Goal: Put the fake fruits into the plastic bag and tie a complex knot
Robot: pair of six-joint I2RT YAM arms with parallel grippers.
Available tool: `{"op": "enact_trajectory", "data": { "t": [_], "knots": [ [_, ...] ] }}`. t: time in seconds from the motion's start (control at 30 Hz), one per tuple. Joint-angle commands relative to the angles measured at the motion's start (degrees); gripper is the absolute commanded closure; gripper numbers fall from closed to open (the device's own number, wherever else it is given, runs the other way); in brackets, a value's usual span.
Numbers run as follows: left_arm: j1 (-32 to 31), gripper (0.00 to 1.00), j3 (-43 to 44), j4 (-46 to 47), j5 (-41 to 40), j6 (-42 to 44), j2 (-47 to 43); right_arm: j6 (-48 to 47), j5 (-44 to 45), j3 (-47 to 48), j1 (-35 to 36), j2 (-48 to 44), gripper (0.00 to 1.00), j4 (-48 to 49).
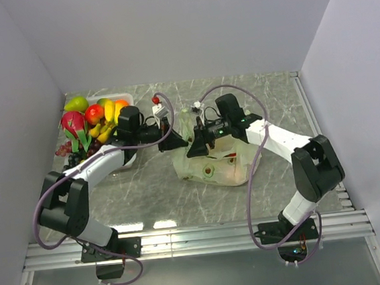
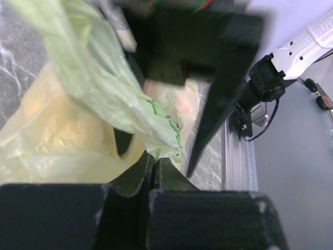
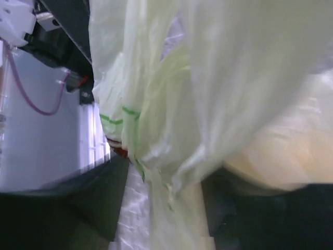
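Plastic bag [image 2: 104, 99] pinched in left jaws (handle end).

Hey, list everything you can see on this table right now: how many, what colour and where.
plastic bag: one, pale green and translucent, middle of the table, rounded shapes showing through it
fake fruits: several, red, yellow, orange, green, pink and dark purple, heaped in the tray
tray: one, clear, far left of the table
table: one, grey marbled, under everything
left gripper: one, black, shut on a strip of the plastic bag
right gripper: one, black, open at the bag's top, facing the left gripper
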Motion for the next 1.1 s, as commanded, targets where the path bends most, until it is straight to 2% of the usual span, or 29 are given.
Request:
{"op": "enact_trajectory", "data": {
  "t": [0.0,0.07,0.2,0.3,0.33,0.4,0.47,0.53,0.57,0.67,0.77,0.9,1.0,1.03,1.07],
  "knots": [
    [-0.2,0.99,-1.2,-2.1,-0.7,2.2,-4.1,-2.7,4.8,5.0,-0.5,-7.7,0.28,-5.5],
    [-0.1,0.99,-1.4,-3.5,-1.4,3.2,-4.6,-3.7,5.9,6.1,-0.5,-11.1,0.10,-7.6],
    [-0.1,0.99,-0.8,-6.4,-1.9,4.3,-4.4,-5.4,7.5,8.0,-1.2,-17.2,0.09,-13.7],
    [-0.1,0.99,0.0,-7.3,-2.2,5.3,-4.3,-5.7,6.3,5.0,-5.6,-23.5,0.09,-15.3],
    [-0.1,0.99,0.7,-8.3,-2.1,5.6,-4.1,-5.3,6.0,3.7,-10.3,-26.7,0.08,-15.3],
    [-0.1,0.99,1.5,-9.3,-2.1,6.9,-3.8,-7.3,5.9,0.2,-15.1,-29.2,0.07,-17.6],
    [-0.2,0.99,2.4,-10.3,-1.8,8.0,-3.3,-13.1,6.5,-1.6,-22.1,-31.1,0.07,-20.7],
    [-0.2,0.99,3.2,-10.7,-1.9,8.6,-2.8,-16.9,5.9,-4.3,-26.7,-31.6,0.07,-23.7],
    [-0.2,1.00,3.5,-11.3,-1.9,8.9,-2.7,-17.6,5.6,-5.1,-31.5,-31.4,0.07,-24.3],
    [-0.4,0.99,4.3,-12.2,-2.1,10.2,-2.2,-21.0,3.4,-7.3,-36.4,-28.6,0.07,-27.5],
    [-0.7,0.99,5.2,-13.0,-2.7,10.6,-1.5,-22.7,0.9,-7.7,-36.9,-24.5,0.07,-28.8],
    [-1.6,0.99,6.3,-14.2,-3.3,13.3,-1.2,-17.0,0.1,-10.1,-36.7,-20.6,0.07,-20.5],
    [-2.3,0.99,6.9,-14.9,-3.7,14.5,-1.1,-13.1,-0.7,-10.5,-36.7,-17.8,0.12,-14.6],
    [-2.4,0.99,7.3,-15.4,-3.9,15.4,-1.1,-11.8,-1.1,-10.7,-36.6,-17.0,0.27,-13.2],
    [-2.6,0.99,7.5,-15.4,-4.1,16.0,-1.0,-11.2,-1.7,-10.6,-36.6,-16.6,0.38,-12.1]
  ]
}}
